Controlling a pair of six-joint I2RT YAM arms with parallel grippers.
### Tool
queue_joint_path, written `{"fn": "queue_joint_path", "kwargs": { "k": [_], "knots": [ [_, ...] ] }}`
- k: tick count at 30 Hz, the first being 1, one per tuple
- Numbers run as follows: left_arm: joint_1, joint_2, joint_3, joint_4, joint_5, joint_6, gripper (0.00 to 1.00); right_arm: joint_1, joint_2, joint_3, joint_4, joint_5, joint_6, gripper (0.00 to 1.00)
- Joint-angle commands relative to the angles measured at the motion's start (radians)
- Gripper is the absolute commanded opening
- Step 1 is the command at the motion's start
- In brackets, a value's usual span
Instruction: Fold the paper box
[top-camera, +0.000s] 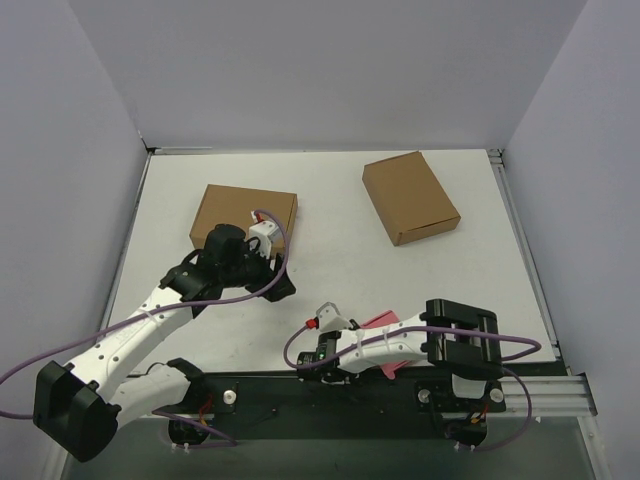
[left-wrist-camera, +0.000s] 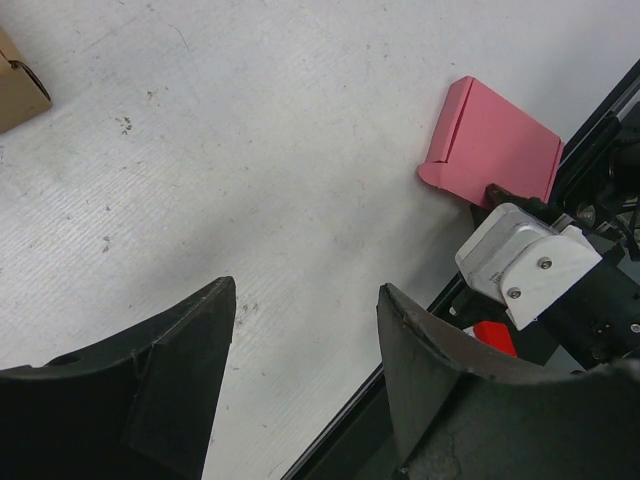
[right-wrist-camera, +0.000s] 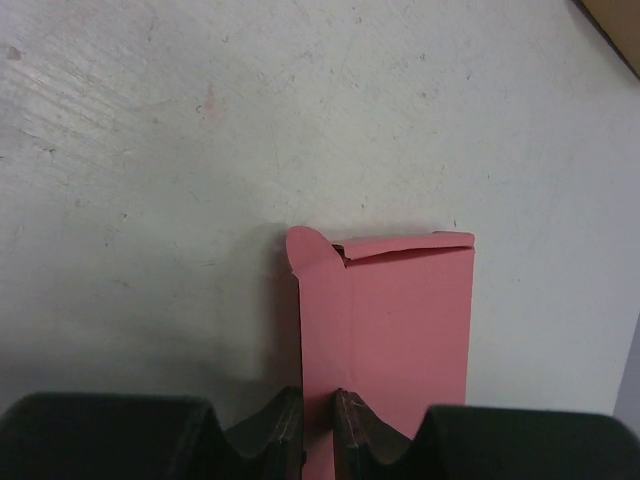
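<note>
Left arm (top-camera: 150, 325), base in lower-left corner of top view, reaches up & right over the white desk (top-camera: 330, 260). Its wrist overlaps the near edge of the left brown box (top-camera: 245, 212) in that view; touching or not, can't tell. At its end the left claw (left-wrist-camera: 305, 290) is spread wide w/ nothing betw. the fingers, only bare desk below. That brown box's corner shows at far upper left of the left wrist cam.

Next, the pink paper box (top-camera: 378, 322) sits lower centre of top view, close to the black front rail (top-camera: 290, 385). It's mostly hidden under the right arm (top-camera: 400, 342), so its long axis can't be read there. In the left wrist cam it's at upper right, lying on the desk, one crease along its left side. In the right wrist cam its long axis runs bottom to top of frame, straight away from the claw. The far end points to frame top, w/ a rounded tab (right-wrist-camera: 305, 245) at its upper-left corner & a short flap folded along that end.

The right claw (right-wrist-camera: 318, 395) is pressed together on the box's near end, pinching the strip along its left edge. A small red part (top-camera: 312, 324) sits on that wrist.

The right brown box (top-camera: 410, 197) is upper right of centre, set at a slant, well apart from the rest.
</note>
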Motion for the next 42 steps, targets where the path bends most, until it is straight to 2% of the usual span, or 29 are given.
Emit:
{"fn": "queue_joint_path", "kwargs": {
  "k": [1,8,19,23,26,30,34,36,38,39,42],
  "knots": [
    [0.012,-0.006,0.011,0.034,0.044,0.019,0.68,0.002,0.011,0.04,-0.045,-0.026,-0.035,0.15],
    [0.012,-0.015,0.004,0.055,0.096,0.022,0.68,-0.003,-0.148,0.057,-0.047,-0.054,-0.129,0.06],
    [0.012,-0.045,-0.019,0.106,0.222,0.022,0.69,-0.07,-0.426,0.031,0.039,-0.198,-0.294,0.02],
    [0.011,-0.04,-0.025,0.1,0.211,0.013,0.69,-0.066,-0.418,0.006,0.07,-0.219,-0.293,0.03],
    [0.011,-0.023,-0.024,0.098,0.216,0.008,0.69,-0.041,-0.351,0.017,0.071,-0.207,-0.261,0.03],
    [-0.003,-0.035,-0.059,0.138,0.24,-0.061,0.69,-0.035,-0.316,0.011,0.1,-0.204,-0.228,0.02],
    [-0.026,-0.126,-0.163,0.237,0.17,-0.186,0.69,-0.099,-0.397,-0.043,0.218,-0.264,-0.273,0.02],
    [-0.04,-0.163,-0.217,0.303,0.139,-0.255,0.66,-0.13,-0.449,-0.081,0.257,-0.319,-0.313,0.02],
    [-0.093,-0.184,-0.288,0.329,0.078,-0.276,0.65,-0.17,-0.48,-0.101,0.301,-0.357,-0.349,0.02],
    [-0.121,-0.201,-0.309,0.333,-0.015,-0.282,0.65,-0.185,-0.51,-0.124,0.315,-0.392,-0.359,0.02],
    [-0.221,-0.2,-0.386,0.417,-0.073,-0.329,0.66,-0.236,-0.568,-0.159,0.375,-0.48,-0.383,0.02]
  ]
}}
